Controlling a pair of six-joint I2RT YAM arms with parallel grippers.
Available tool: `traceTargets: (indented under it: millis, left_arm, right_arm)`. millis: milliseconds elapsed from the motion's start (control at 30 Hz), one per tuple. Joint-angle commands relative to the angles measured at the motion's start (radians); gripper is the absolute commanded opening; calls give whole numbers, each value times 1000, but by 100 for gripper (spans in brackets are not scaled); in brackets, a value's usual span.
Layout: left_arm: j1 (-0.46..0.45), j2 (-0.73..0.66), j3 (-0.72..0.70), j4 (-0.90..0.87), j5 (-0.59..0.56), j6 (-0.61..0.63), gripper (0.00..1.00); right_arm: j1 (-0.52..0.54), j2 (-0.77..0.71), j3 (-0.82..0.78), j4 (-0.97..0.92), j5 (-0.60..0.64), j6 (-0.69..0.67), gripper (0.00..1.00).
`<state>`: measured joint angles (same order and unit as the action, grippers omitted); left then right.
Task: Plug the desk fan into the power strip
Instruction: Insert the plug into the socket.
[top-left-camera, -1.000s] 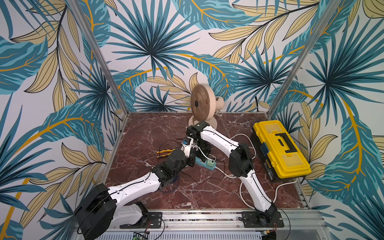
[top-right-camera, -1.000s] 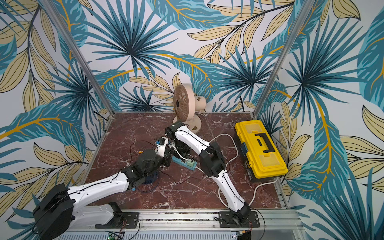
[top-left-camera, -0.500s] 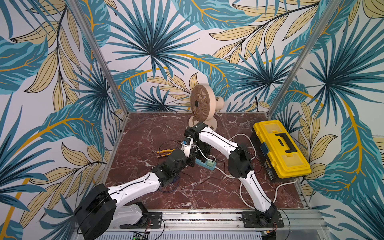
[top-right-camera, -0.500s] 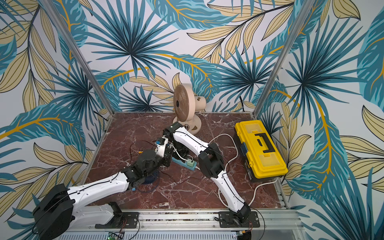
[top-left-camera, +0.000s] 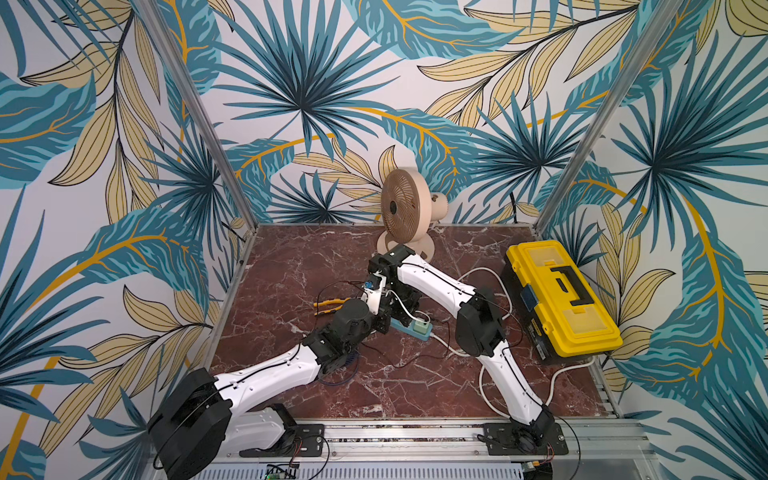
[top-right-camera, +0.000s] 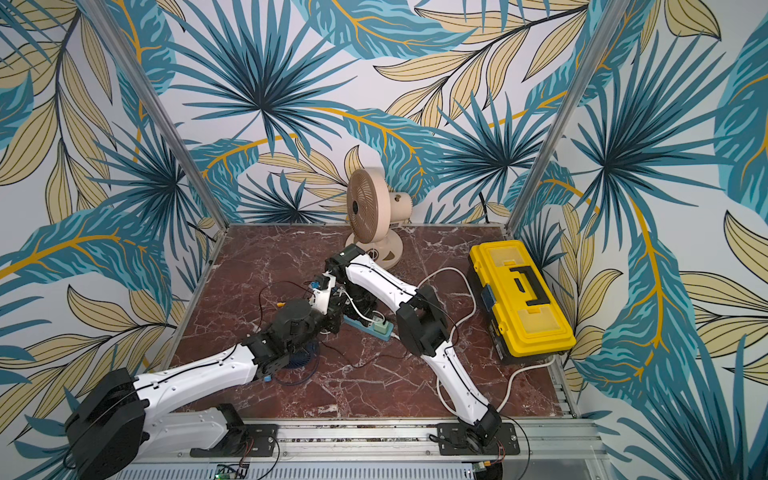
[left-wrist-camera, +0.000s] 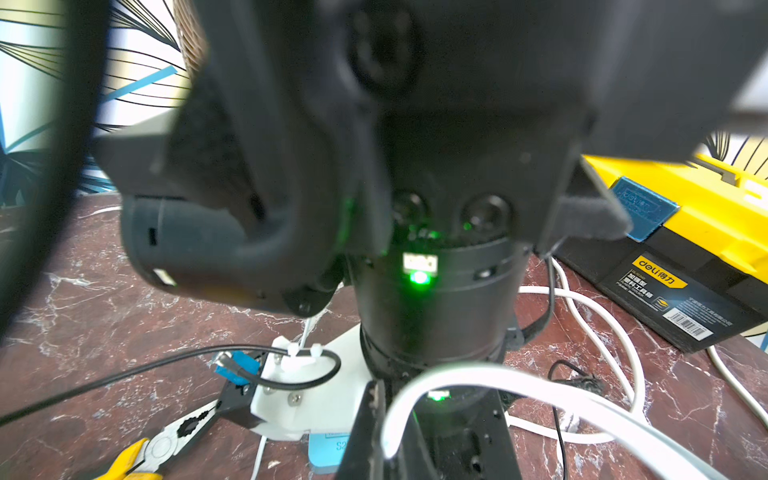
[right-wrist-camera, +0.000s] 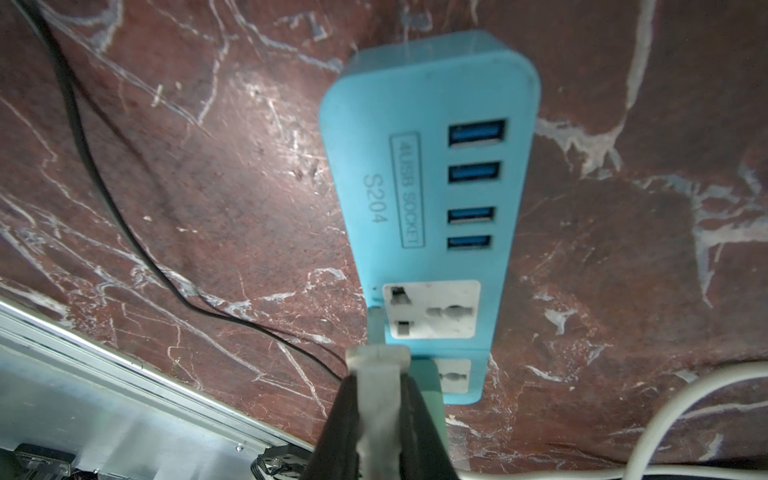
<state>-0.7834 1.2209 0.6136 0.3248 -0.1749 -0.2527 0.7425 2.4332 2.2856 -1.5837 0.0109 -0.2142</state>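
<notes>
Red marble tabletop (top-left-camera: 374, 386) first: your left gripper (top-left-camera: 383, 326) is closed beside the power strip (right-wrist-camera: 432, 199) lying mid-table, holding the white cable, though the arms hide much of it. Your right gripper (right-wrist-camera: 376, 386) pinches the plug (right-wrist-camera: 378, 361), its prongs just beside a free socket and not yet in. Lining up and pushing home remain. Farther back, the desk fan (top-left-camera: 401, 208) stands against the wall.
</notes>
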Motion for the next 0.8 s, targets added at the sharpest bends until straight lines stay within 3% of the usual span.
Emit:
traceTargets:
  millis: [0, 233, 567, 767]
  left_arm:
    - [2, -24, -11, 26, 7, 11, 0]
    - [2, -26, -12, 26, 8, 12, 0]
    - [2, -31, -14, 24, 6, 13, 0]
    - [2, -31, -14, 26, 8, 12, 0]
  right_arm:
    - [12, 4, -29, -11, 27, -5, 0]
    - [11, 2, -14, -4, 108, 6, 0]
    - [19, 10, -44, 34, -16, -22, 0]
    - [17, 20, -76, 33, 42, -9, 0]
